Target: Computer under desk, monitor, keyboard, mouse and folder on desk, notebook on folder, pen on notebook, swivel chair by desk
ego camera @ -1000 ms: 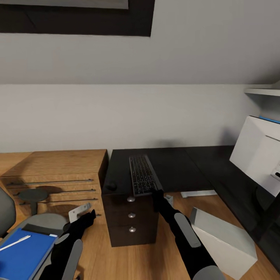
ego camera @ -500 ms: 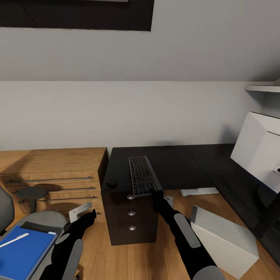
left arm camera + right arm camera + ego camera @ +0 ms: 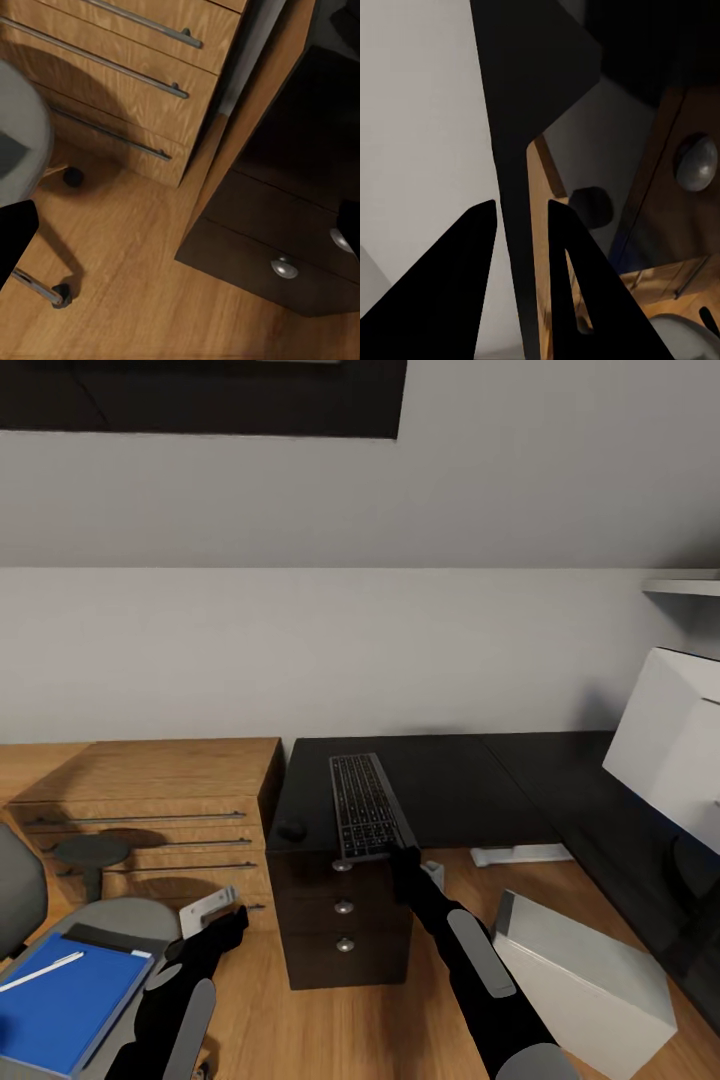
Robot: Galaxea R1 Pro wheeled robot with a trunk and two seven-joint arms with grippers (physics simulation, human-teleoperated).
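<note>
The slim dark keyboard [image 3: 364, 805] is held lengthwise above the black desk [image 3: 470, 785], its near end over the drawer front. My right gripper [image 3: 404, 850] is shut on that near end; in the right wrist view the thin slab [image 3: 519, 150] runs between both fingers. A small black mouse [image 3: 291, 830] sits at the desk's left front corner. The white-backed monitor [image 3: 675, 745] stands at the right. The grey computer [image 3: 585, 975] lies on the floor. On the swivel chair [image 3: 135, 920] rests the blue folder [image 3: 65, 1005] with the pen [image 3: 40, 972] and the notebook [image 3: 100, 938]. My left gripper [image 3: 232, 925] hangs open.
An oak drawer chest [image 3: 150, 800] stands left of the desk, close to the chair. Three silver-knobbed drawers [image 3: 343, 907] face me. A white flat object [image 3: 520, 853] lies on the wood floor under the desk. A wall shelf [image 3: 685, 587] juts out above the monitor.
The whole picture has shifted slightly, so the camera moved. My right gripper stays at the keyboard's near end, and the keyboard has shifted slightly left over the desk; the mouse and chair keep their places.
</note>
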